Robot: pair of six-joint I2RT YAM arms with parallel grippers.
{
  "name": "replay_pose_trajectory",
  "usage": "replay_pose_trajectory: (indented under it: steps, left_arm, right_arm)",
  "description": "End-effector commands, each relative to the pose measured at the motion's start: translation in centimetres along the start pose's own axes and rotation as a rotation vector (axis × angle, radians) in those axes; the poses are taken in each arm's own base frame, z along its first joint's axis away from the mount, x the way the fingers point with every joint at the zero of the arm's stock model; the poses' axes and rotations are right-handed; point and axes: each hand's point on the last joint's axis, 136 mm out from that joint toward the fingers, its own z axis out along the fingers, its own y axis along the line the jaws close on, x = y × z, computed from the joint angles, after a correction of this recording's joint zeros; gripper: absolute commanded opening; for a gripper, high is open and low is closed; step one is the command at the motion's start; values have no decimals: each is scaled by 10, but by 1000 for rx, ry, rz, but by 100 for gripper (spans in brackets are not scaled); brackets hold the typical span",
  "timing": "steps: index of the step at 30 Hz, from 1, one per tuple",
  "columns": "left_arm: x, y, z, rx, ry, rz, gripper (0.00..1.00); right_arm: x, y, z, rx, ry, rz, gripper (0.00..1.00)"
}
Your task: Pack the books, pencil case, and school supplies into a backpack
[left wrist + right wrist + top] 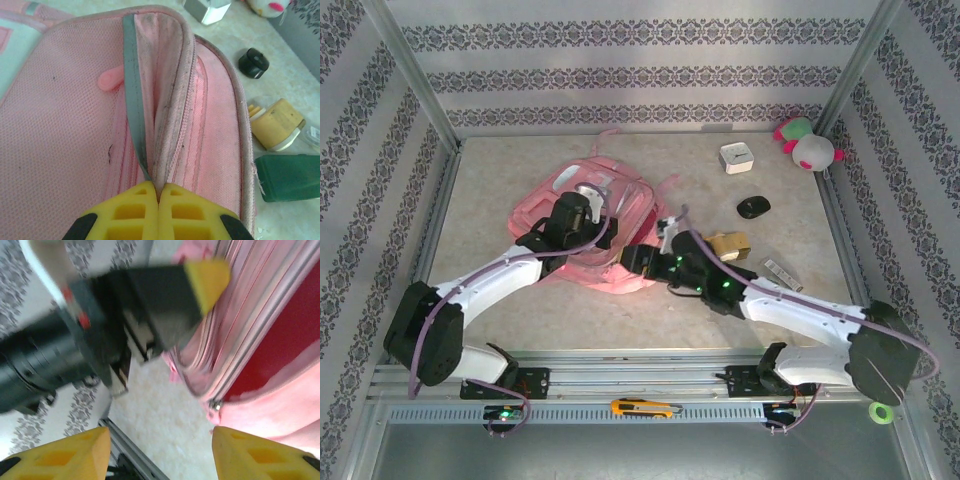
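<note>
- The backpack point(625, 205) lies flat on the table point(490, 190), left of the middle and nearer the far edge than the near one. That puts it where both arms can reach it.
- The left gripper point(159, 195) has its yellow fingers pressed together on the grey-trimmed lip of the backpack's opening, pinching the fabric. I'd say it holds that lip so the mouth stays parted and doesn't sag shut.
- From the right wrist, the zip stands apart and something red shows inside. Whether that is lining or a book, I cannot tell.
- The right gripper point(160, 442) sits just beside the backpack's right edge, fingers spread with nothing between them. To my eye it is about to take hold of the bag's edge while the other arm minds the opening.
- The loose things are on the right half of the table, on the right arm's side:
  - a tan box point(730, 245) near the bag
  - a black round object point(753, 207) a little beyond it
  - a white box point(735, 158) close to the far edge
  - a plush toy point(807, 145) in the far right corner
- A yellow utility knife point(645, 408) lies on the rail along the near edge, between the two arm bases and well apart from the rest.
- With so much outside the bag, I'd judge most of the packing is not yet done.
</note>
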Motion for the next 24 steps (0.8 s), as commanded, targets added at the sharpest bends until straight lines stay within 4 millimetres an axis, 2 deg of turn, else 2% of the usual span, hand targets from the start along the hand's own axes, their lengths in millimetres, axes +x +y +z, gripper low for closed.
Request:
replay_pose_trajectory:
  steps: [1,5,11,12,16,17,20,22,24]
  left_arm:
    - [-38,-22,-21,120,-159,87,0]
    - [-37,-32,-29,192,-166,123,0]
    - [-41,-45,-33,257,-160,158,0]
    - [-41,-46,-32,259,-154,165,0]
    - [-47,-37,-31,204,-145,178,0]
    - [-50,-30,-29,177,-142,171,0]
    - [-61,-11,-22,134,-125,133,0]
    - [-65,-7,-25,129,-99,109,20]
    - [-58,-8,-34,125,-65,106,40]
  right_arm:
    - [-10,-15,-1,13,38,24,56]
    - [-31,-4,19,-46,56,42,56]
    - [-60,1,48,-89,20,53,54]
    - [-62,-1,51,-83,18,57,49]
    - [-72,-12,56,-53,-53,104,8]
    - [-72,-11,54,-52,-91,114,2]
    - [-70,-8,46,-37,-199,130,0]
    - [-71,-7,44,-32,-242,130,0]
    - [-75,-6,43,-35,-247,131,0]
